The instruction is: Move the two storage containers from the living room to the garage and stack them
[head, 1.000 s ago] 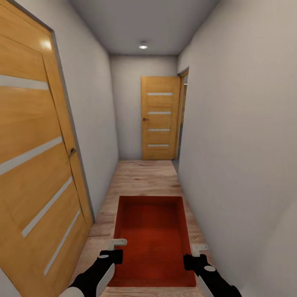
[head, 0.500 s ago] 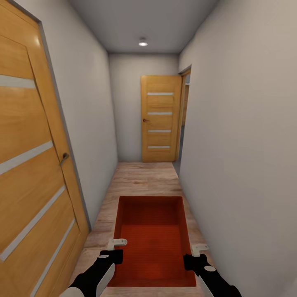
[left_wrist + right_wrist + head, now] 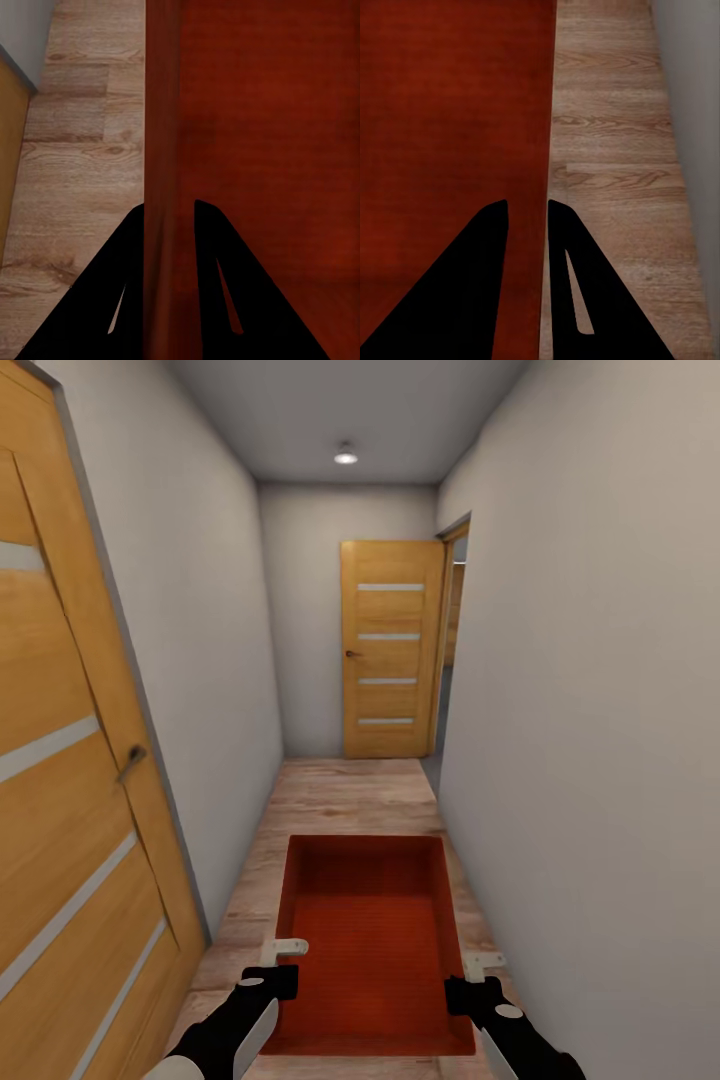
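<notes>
Grippers left [image 3: 284,957] and right [image 3: 478,970] each clamped a side wall of the orange-red storage container [image 3: 370,940], held level over the wood-plank floor [image 3: 345,800]. Keeping it centred between the white walls [image 3: 570,710] seemed wisest, then turning at the open doorway [image 3: 450,650] beside the far door [image 3: 388,650].

Near end of storage container [image 3: 375,950] just above bottom frame edge in head view; whether a second bin is nested inside cannot be told. Left gripper [image 3: 169,217] and right gripper [image 3: 528,217] fingertips straddle container walls in wrist views, fingers cropped below. Side door [image 3: 60,780] cut by left edge. Room past open doorway [image 3: 452,630] mostly hidden. Far door [image 3: 390,648] handle small but visible.
</notes>
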Motion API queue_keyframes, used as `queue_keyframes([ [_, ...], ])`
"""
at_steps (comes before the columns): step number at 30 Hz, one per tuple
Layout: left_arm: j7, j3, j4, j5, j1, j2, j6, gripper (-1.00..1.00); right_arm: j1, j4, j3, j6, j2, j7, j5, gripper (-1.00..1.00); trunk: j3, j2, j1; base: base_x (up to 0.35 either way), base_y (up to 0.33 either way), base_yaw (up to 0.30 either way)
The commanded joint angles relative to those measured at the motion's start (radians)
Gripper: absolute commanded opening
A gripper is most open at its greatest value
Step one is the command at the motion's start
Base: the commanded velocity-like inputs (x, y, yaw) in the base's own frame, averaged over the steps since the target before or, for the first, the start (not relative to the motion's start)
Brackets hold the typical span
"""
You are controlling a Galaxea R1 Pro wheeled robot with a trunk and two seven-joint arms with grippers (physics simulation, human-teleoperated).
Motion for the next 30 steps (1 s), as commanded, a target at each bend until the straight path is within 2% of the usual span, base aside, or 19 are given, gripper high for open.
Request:
queue_keyframes([
  [1, 0.010, -0.066, -0.001, 0.022, 0.001, -0.061, 0.002, -1.00, -0.001, -0.057, -0.011, 0.003, 0.045, -0.002, -0.029, -1.00, 0.000, -0.001, 0.001, 0.328, 0.000, 0.000],
  [30, 0.009, -0.068, -0.001, 0.021, 0.001, -0.063, 0.002, -1.00, -0.001, -0.057, -0.012, 0.004, 0.045, -0.002, -0.029, -1.00, 0.000, -0.001, 0.001, 0.328, 0.000, 0.000],
])
